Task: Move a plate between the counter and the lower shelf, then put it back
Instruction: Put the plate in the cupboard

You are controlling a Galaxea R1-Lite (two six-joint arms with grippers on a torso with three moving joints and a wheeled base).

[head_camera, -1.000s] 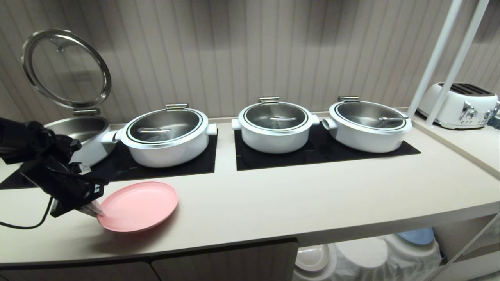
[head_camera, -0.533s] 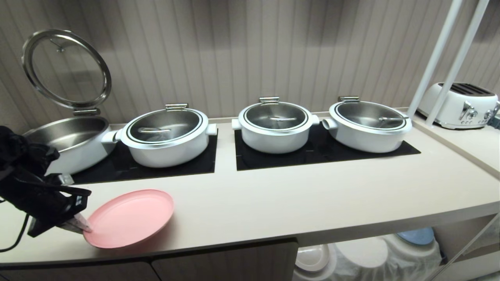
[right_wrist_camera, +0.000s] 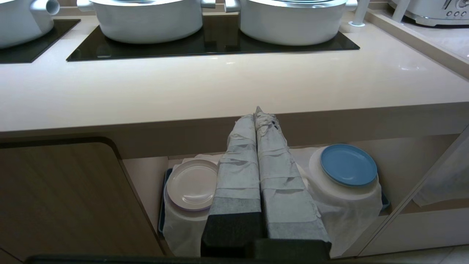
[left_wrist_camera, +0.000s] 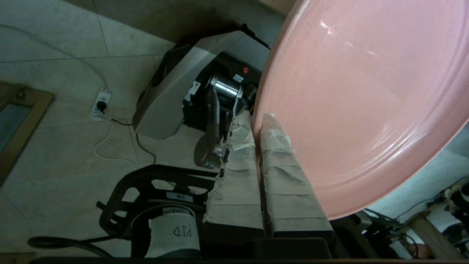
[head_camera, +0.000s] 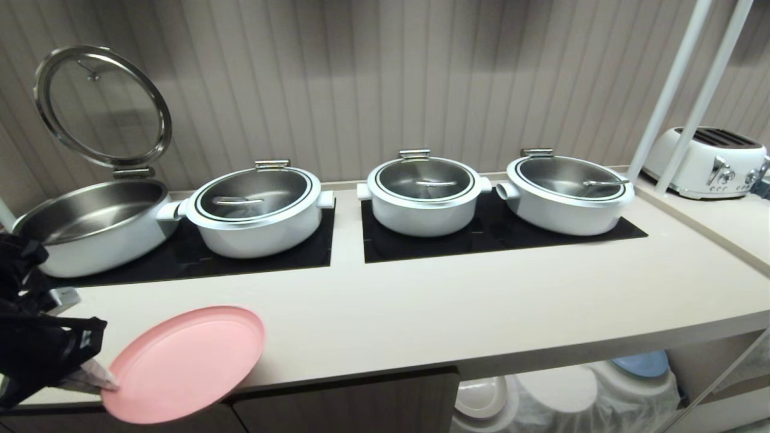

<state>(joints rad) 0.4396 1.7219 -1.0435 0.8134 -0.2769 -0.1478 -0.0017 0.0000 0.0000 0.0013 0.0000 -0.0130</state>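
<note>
The pink plate (head_camera: 183, 361) hangs partly past the front edge of the counter (head_camera: 481, 300) at its left end. My left gripper (head_camera: 105, 383) is shut on the plate's near-left rim. In the left wrist view the taped fingers (left_wrist_camera: 238, 165) pinch the rim of the plate (left_wrist_camera: 359, 91), with the left gripper (left_wrist_camera: 256, 117) over the floor. My right gripper (right_wrist_camera: 258, 112) is shut on nothing and sits in front of the counter, higher than its top (right_wrist_camera: 329, 121). The lower shelf (head_camera: 571, 391) shows under the counter at the right.
Several white pots stand on black hob panels (head_camera: 481, 240); the leftmost pot (head_camera: 90, 225) has its lid raised. A toaster (head_camera: 710, 159) sits at the far right behind two white posts. On the shelf's white cloth lie a cream plate (right_wrist_camera: 192, 183) and a blue plate (right_wrist_camera: 348, 164).
The left gripper has pulled the pink plate toward the counter's front edge and to the left; the plate now overhangs the edge. The right gripper's motion cannot be judged.
</note>
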